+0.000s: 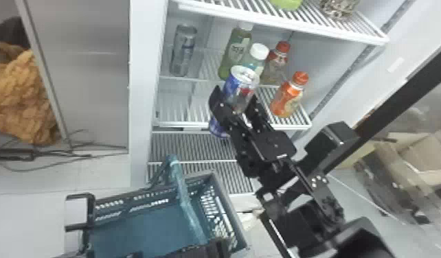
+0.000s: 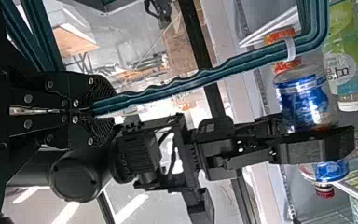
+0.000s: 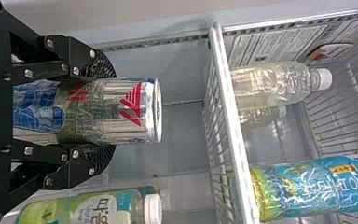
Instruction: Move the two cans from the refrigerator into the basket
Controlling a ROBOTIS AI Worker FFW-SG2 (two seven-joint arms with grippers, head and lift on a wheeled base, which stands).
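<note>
My right gripper (image 1: 236, 100) is shut around a blue and silver can (image 1: 243, 79) in front of the fridge shelf. In the right wrist view the gripper (image 3: 100, 112) has the can (image 3: 135, 111) between both fingers. A silver can (image 1: 183, 51) stands on the shelf at the left. At the bottom edge, my left gripper (image 1: 219, 247) is at the handle of the teal basket (image 1: 226, 202), below the fridge shelves. The left wrist view has this gripper (image 2: 93, 109) closed on the teal handle (image 2: 177, 86); beyond it are the right gripper and its can (image 2: 305, 100).
Green bottles (image 1: 234, 51) and a red-capped bottle (image 1: 276, 63) stand behind the held can, with an orange bottle (image 1: 287, 94) to its right. A wire shelf (image 1: 285, 24) runs above them. The fridge's side wall (image 1: 140, 103) is at the left, its open door at the right.
</note>
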